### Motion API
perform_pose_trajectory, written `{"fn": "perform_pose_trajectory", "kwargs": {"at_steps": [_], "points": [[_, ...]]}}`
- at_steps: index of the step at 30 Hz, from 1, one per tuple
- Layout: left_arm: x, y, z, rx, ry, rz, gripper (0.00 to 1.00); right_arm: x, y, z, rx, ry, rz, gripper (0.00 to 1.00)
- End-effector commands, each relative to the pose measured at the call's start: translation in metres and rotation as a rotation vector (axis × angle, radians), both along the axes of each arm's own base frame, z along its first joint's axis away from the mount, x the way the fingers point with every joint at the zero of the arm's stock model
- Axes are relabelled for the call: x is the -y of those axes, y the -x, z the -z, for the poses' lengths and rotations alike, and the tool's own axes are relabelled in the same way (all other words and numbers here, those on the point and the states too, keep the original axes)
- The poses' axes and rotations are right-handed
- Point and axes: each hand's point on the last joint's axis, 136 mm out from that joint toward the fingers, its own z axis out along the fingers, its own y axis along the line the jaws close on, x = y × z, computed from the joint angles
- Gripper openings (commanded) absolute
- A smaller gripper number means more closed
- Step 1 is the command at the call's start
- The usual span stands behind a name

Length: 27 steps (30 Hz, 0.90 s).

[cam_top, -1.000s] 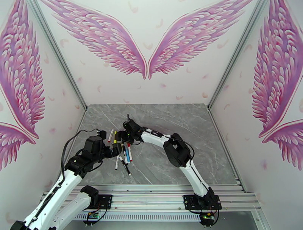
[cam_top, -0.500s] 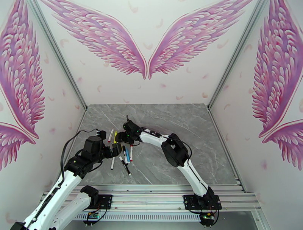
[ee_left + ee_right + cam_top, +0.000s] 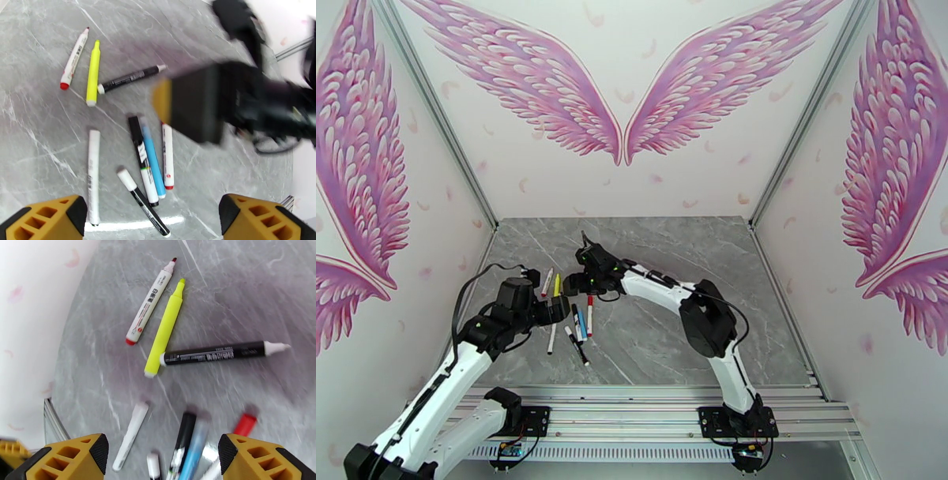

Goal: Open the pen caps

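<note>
Grey marbled worktop [image 3: 39, 130] holds the pens [image 3: 152, 158] scattered just ahead of left jaws and right jaws, both wide and empty, poised perhaps to pull opposite ends.

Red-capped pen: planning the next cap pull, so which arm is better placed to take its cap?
Right, likely: the red cap lies just ahead of the open right gripper. The left gripper faces the tail end of the red-capped pen.

The worktop [image 3: 39, 130] is showing a glossy, marble-look grey surface. The pens [image 3: 152, 158] are looking like smooth plastic, the highlighter [image 3: 93, 73] matt.
</note>
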Motion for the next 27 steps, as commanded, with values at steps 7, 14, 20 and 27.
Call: {"fn": "perform_pose_trajectory", "kwargs": {"at_steps": [7, 14, 20, 27], "points": [[0.008, -0.048, -0.002, -0.028, -0.087, 0.128, 0.80, 0.070, 0.054, -0.030, 0.153, 0.073, -0.071, 0.88], [0.025, -0.087, 0.025, -0.115, -0.158, 0.256, 0.61, 0.120, 0.092, -0.051, 0.223, 0.062, -0.064, 0.99], [0.032, -0.122, 0.052, -0.151, -0.223, 0.286, 0.58, 0.155, 0.114, -0.073, 0.298, 0.024, -0.019, 0.99], [0.043, -0.152, 0.078, -0.214, -0.346, 0.412, 0.53, 0.186, 0.123, -0.092, 0.400, -0.005, 0.055, 0.99]]}}
